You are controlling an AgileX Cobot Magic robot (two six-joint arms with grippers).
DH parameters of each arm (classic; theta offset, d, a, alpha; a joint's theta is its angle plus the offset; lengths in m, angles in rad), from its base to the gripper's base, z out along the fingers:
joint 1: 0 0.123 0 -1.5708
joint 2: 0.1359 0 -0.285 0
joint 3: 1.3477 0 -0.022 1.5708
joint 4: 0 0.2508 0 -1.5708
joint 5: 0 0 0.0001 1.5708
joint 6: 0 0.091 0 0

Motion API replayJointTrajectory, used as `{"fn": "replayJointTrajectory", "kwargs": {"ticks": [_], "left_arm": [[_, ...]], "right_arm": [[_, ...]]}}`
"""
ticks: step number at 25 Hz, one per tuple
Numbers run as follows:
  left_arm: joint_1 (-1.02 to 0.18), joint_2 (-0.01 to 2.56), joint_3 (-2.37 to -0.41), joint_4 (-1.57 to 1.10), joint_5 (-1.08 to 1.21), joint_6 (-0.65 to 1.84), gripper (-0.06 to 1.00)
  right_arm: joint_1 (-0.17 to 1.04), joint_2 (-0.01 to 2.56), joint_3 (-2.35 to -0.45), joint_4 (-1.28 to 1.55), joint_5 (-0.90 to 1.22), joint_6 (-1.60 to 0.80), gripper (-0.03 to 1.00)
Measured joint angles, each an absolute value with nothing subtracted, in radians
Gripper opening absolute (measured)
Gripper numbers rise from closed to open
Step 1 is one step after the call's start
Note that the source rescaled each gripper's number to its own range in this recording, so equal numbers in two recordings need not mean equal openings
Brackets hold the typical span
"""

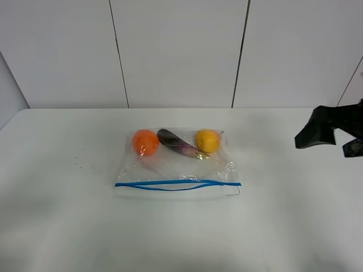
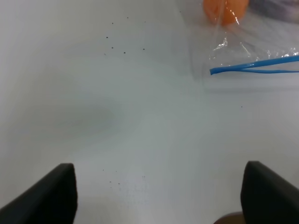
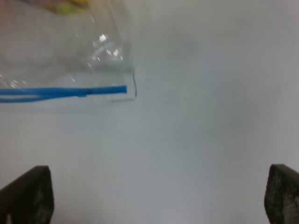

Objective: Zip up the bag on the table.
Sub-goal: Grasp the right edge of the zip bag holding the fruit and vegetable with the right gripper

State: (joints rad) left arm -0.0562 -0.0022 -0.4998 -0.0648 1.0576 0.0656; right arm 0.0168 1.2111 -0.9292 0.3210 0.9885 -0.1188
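Both our left gripper (image 2: 161, 196) and right gripper (image 3: 159, 196) gape open, so we'd pinch the bag (image 1: 176, 164), likely limp and slippery, by its stiffer zipper (image 1: 176, 183) at 6 o'clock.

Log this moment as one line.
bag on table, zipper partly open | left hand open, off bag | right hand open, off bag

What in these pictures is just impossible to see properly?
Left gripper: absent from the high view; the left wrist view's edge cuts its fingers.
Right gripper: cut by the high view's right edge.
Bag: contents blurred in the right wrist view.
Zipper: any slider too small.
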Motion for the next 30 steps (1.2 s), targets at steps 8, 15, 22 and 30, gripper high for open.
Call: {"fn": "replayJointTrajectory", "kwargs": {"ticks": [8,15,22,30], "left_arm": [[-0.056,-0.002,-0.5,-0.065,1.058,0.066,1.0],[-0.056,-0.002,-0.5,-0.065,1.058,0.066,1.0],[-0.056,-0.002,-0.5,-0.065,1.058,0.066,1.0],[-0.056,-0.002,-0.5,-0.065,1.058,0.066,1.0]], "right_arm": [[0.017,1.53,-0.93,0.527,0.822,-0.341,1.0],[0.0,1.739,-0.93,0.895,0.806,-0.719,1.0],[-0.132,1.898,-0.931,1.184,0.968,-1.015,1.0],[-0.127,2.065,-0.959,1.282,1.086,-1.17,1.0]]}}
